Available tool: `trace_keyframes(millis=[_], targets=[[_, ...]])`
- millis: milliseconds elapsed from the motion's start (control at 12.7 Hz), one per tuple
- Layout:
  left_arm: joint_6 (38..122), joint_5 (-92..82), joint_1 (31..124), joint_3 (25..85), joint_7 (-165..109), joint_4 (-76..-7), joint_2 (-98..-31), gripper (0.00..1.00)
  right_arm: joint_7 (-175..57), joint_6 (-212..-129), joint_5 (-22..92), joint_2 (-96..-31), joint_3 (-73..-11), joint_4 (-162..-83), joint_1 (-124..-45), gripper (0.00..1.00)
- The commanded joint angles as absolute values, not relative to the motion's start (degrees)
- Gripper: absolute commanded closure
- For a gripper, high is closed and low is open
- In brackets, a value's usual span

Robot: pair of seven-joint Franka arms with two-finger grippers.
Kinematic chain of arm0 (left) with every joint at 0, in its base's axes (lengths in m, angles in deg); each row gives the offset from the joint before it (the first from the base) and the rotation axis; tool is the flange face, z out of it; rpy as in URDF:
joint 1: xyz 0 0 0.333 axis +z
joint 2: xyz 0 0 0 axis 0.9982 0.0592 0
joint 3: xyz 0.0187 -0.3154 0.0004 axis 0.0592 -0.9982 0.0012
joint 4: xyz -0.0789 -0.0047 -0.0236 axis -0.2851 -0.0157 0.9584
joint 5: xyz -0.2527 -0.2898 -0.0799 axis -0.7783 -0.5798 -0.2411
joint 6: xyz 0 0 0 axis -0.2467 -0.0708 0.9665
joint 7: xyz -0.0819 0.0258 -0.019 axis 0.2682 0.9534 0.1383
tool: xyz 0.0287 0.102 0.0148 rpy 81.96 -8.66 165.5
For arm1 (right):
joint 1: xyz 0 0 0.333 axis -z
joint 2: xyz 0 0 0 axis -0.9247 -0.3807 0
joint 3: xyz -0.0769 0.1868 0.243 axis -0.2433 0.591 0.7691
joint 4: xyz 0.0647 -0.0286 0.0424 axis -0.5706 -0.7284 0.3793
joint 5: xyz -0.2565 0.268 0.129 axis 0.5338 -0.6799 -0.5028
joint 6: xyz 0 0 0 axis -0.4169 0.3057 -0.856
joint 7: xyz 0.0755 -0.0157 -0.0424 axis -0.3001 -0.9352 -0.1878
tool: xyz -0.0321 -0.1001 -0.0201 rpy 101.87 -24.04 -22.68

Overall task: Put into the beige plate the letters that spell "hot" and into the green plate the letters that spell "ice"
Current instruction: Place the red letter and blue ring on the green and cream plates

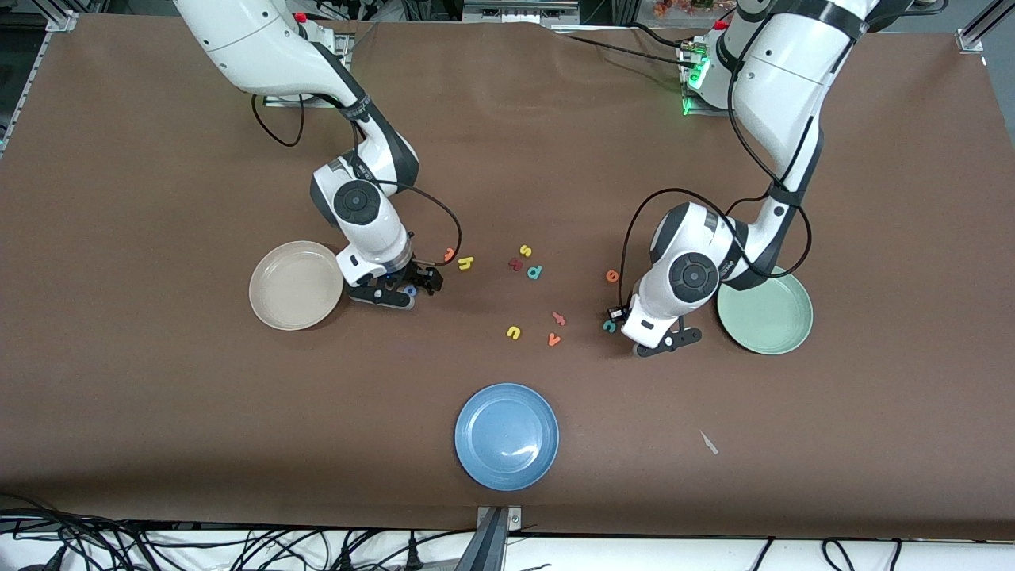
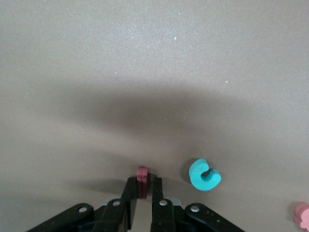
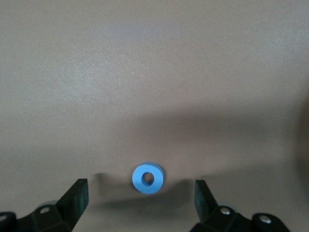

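**Both grippers down among the letters**

Beside the green plate [image 1: 766, 312], toward the left arm's end of the table, the left gripper [image 2: 143, 187] is sitting low over the brown table [image 1: 158, 396] with its jaws pinching the dark red i [image 2: 142, 178], which is standing on edge between the fingers [image 2: 129, 198]. Just beside it the teal c [image 2: 204, 175] is lying flat on the table, apart from the gripper, and the orange e [image 1: 611, 275] is resting near them, farther from the front camera. The green plate is holding nothing.

At the other end, the right gripper [image 3: 141, 195] is hanging close over the table right beside the beige plate [image 1: 295, 285], jaws spread wide with the blue o [image 3: 147, 178] lying flat between the fingertips [image 3: 77, 195] (neither one is touching it). The yellow h [image 1: 465, 263] and the orange t [image 1: 450, 254] are lying side by side nearby, toward the middle of the table. The beige plate is holding nothing either.

Around the middle, a yellow s [image 1: 525, 251], a teal p [image 1: 534, 272], a yellow u [image 1: 514, 332], an orange v [image 1: 554, 339] and a salmon-red hooked letter [image 1: 558, 319] are lying scattered, and a blue plate [image 1: 507, 436] is sitting nearer to the front camera.
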State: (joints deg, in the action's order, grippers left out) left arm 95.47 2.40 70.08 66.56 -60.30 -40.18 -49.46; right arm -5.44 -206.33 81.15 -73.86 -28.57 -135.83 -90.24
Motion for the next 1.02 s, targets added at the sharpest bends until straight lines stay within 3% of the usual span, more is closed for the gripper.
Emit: trace_keyframes(millis=[0,79,314,707,943], targets=[[96.23,1.85,69.91,66.90,-59.23,-39.90,-48.97,0.89,-3.95,-206.68,82.61,-74.53,-28.66,-134.58,-90.47,0.06],[96.23,1.85,69.91,66.99,-59.15,-39.90,-49.06,1.00,-3.95,-206.68,82.61,-74.45,-28.66,-134.66,-90.47,0.09],[95.01,2.29,71.13,66.99,-58.36,-39.20,-50.72,1.00,-3.95,-206.68,82.70,-74.45,-28.75,-134.66,-90.47,0.24],[71.93,2.38,79.55,66.81,-40.82,-35.60,-59.60,1.00,-4.03,-206.76,82.87,-74.53,-28.84,-134.66,-90.47,0.36],[66.62,2.82,86.41,67.08,-26.58,-35.51,-61.28,1.00,-4.38,-206.76,82.96,-74.53,-28.84,-134.66,-90.39,0.57]])
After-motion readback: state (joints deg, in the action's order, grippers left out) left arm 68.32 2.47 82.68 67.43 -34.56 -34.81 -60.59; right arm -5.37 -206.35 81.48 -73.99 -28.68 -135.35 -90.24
